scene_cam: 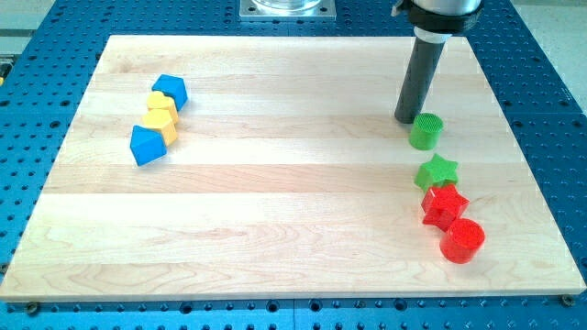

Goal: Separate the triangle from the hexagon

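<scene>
On the view's left of the wooden surface (pixel 275 183) four blocks lie in a tight slanting row. Lowest and leftmost is the blue triangle (pixel 147 145); the yellow hexagon (pixel 162 126) appears to touch its upper right side. Above that sits a yellow heart (pixel 161 103), then a second blue block (pixel 171 90) whose shape I cannot make out.

Both task pieces look like small, rigid, light blocks, so I'd expect them to slide easily on the smooth wood and to spin if struck off-centre. There is nothing to grip with: no claw shows, so its state cannot be told, and the arm ends in a plain rod. I judge the best contact to be the triangle's right flank, just below the seam with the hexagon, pushing squarely toward the view's lower left.

My tip (pixel 406 119) is well apart from that pair, far to the view's right, just beside the upper left of a green cylinder (pixel 426 131). Below it run a green star (pixel 437 170), a red star (pixel 444 205) and a red cylinder (pixel 461 240)
</scene>
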